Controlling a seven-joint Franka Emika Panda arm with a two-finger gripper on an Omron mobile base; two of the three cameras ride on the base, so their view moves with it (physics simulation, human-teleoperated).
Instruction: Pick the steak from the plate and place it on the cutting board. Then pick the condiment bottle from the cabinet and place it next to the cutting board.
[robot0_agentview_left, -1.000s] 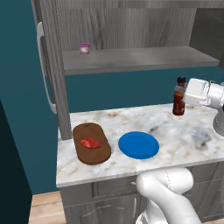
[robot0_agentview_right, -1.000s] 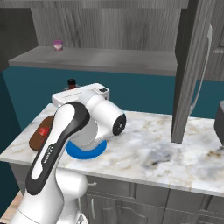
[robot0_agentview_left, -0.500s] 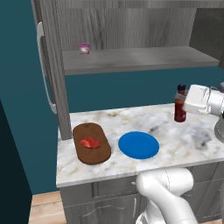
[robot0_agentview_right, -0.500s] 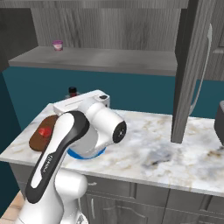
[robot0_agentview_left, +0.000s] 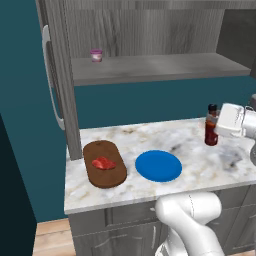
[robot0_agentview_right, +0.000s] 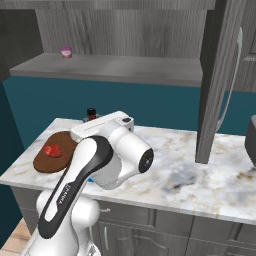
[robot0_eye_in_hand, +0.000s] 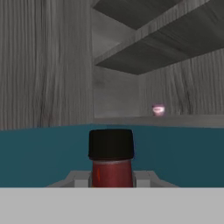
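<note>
Red-brown condiment bottle (robot0_agentview_left: 211, 125) lower now (hand-held).

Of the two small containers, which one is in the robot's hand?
The condiment bottle, dark red with black cap, is in the hand; the pink-lidded cup stands on the cabinet shelf.

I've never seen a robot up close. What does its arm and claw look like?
A smooth, glossy white arm of thick rounded segments, with dark grey bands curving along its joints and a small dark circle on one joint cap. The claw's boxy hand is white too. No cables show, but a name is printed on the arm.
</note>
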